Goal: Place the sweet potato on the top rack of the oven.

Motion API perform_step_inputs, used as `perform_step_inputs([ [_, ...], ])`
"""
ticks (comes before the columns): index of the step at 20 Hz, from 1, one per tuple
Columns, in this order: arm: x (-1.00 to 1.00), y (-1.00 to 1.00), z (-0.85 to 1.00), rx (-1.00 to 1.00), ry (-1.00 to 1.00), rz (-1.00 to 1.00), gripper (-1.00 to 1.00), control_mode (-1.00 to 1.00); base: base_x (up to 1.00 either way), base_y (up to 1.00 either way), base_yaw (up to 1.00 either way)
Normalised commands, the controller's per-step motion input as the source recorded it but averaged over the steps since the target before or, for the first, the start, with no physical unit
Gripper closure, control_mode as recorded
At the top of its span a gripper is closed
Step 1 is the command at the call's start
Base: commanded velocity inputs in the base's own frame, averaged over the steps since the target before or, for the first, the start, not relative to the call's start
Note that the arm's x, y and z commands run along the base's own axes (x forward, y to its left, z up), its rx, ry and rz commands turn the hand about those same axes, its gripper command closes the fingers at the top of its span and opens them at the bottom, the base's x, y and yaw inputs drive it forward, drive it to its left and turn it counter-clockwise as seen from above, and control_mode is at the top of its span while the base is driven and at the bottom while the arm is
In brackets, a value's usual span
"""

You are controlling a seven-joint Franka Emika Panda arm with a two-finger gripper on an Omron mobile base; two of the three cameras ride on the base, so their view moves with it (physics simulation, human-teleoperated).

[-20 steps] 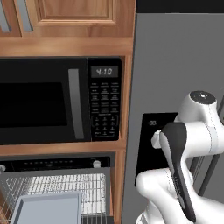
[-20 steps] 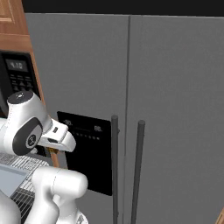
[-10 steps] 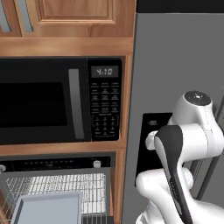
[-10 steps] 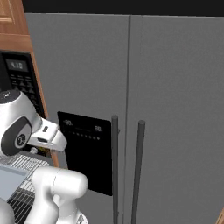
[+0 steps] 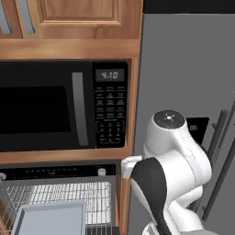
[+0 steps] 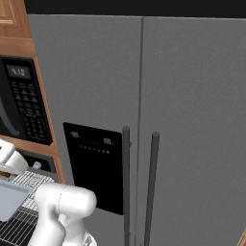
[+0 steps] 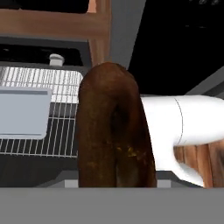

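Note:
The sweet potato (image 7: 114, 131), a dark brown oblong lump, stands upright close in front of the hand camera, and my gripper (image 6: 5, 169) is shut on it; the potato hides the fingertips. The oven (image 5: 55, 172) lies below the microwave, with a black control strip and a pale knob (image 5: 102, 172). Its top rack (image 5: 64, 195), a silver wire grid, carries a flat grey tray (image 5: 50, 218) on its left part. In the hand view the rack (image 7: 57, 83) and the tray (image 7: 22, 111) lie to the left behind the potato. My hand hangs at the oven's right edge.
A black microwave (image 5: 59, 108) with keypad and clock sits above the oven under wooden cabinets (image 5: 78, 18). A grey double-door fridge (image 6: 144, 96) with two dark vertical handles (image 6: 126, 182) and a black dispenser panel (image 6: 93, 168) stands to the right. A wooden post (image 5: 125, 202) separates oven and fridge.
The arm has swung left: the hand with the sweet potato moved from in front of the fridge's dispenser panel to the oven's right edge. The grip has stayed shut.

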Motion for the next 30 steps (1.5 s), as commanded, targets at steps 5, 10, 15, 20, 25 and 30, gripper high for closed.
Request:
perform_step_inputs([
  [5, -0.3, 1.0, -0.6, -0.01, -0.03, 0.0, 1.0, -1.0, 0.0, 0.0, 0.0],
  [10, 0.09, 1.0, -0.91, 0.0, 0.0, 0.08, 1.0, -1.0, 0.0, 0.0, 0.0],
  [15, 0.38, 1.0, -1.0, 0.0, 0.0, 0.1, 1.0, -1.0, 0.0, 0.0, 0.0],
  [20, 0.61, 1.0, -1.0, -0.01, 0.01, 0.1, 1.0, -1.0, 0.0, 0.0, 0.0],
  [25, 0.71, 1.0, -0.94, -0.1, 0.0, 0.0, 1.0, -1.0, 0.0, 0.0, 0.0],
  [30, 0.54, 0.72, -0.68, -0.09, 0.01, -0.07, 1.0, -1.0, 0.0, 0.0, 0.0],
])
